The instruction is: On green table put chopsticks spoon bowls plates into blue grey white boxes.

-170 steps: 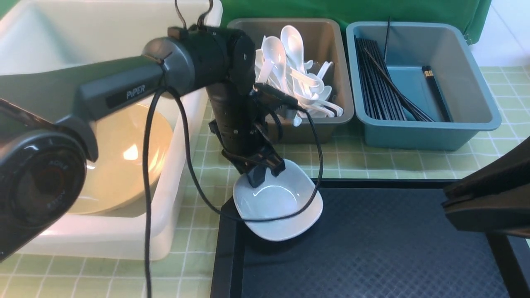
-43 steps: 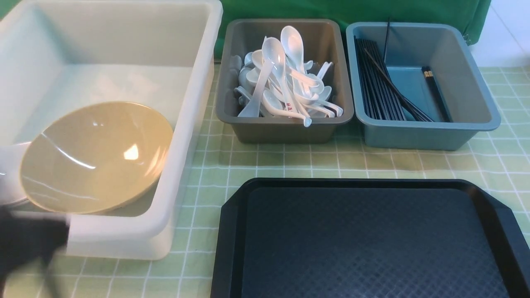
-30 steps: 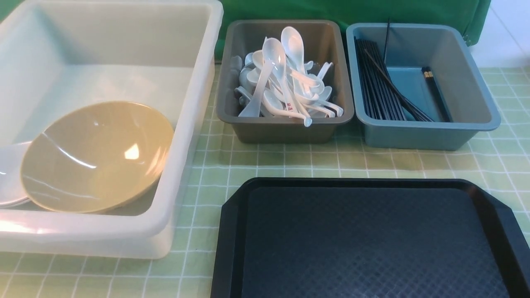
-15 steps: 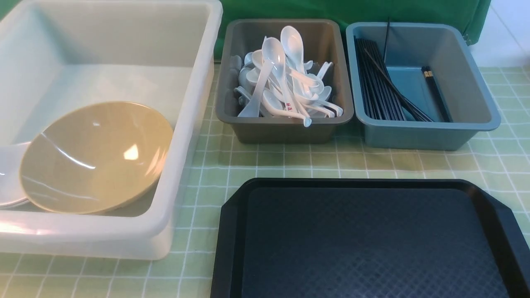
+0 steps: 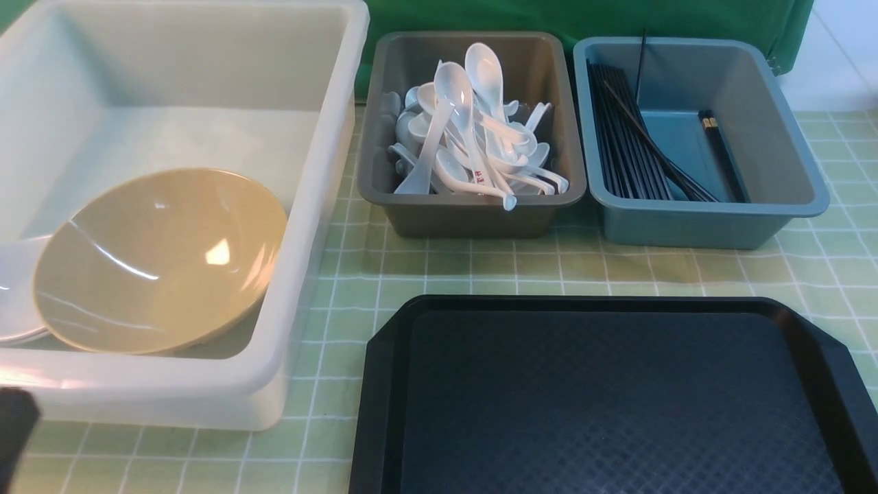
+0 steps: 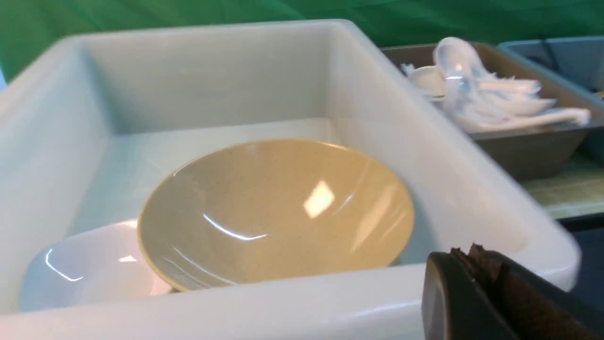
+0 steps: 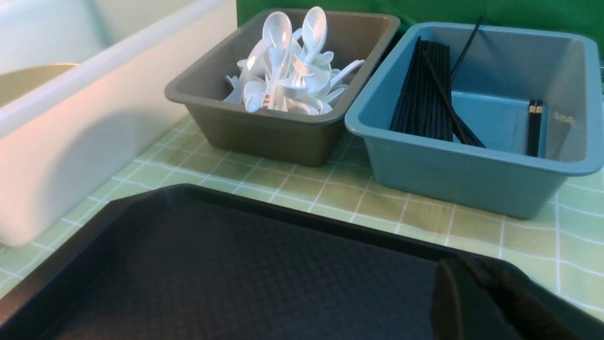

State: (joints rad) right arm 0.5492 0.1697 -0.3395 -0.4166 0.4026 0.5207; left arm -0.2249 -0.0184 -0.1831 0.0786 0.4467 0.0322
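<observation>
We find the tan bowl lying tilted in the translucent white tub, leaning over a small white dish at its near corner; only one dish shows clearly, so we cannot tell whether a second lies under it. The red-marked spoon lies on the heap of plain white spoons in the dark grey bin. The gold-banded chopsticks lie in the blue-teal bin, apart from the bundle of black chopsticks along its other side. The black textured tray on the green checked table carries nothing we can see. The left gripper shows fingers pressed together and empty, just outside the tub's near wall; the right gripper is well above the table, fingers all but closed, holding nothing. We judge the sorting done, or nearly. The step in hand looks like parking both arms: keep them clear of the tub rim so nothing is knocked, and confirm that no item is left outside the bins.
</observation>
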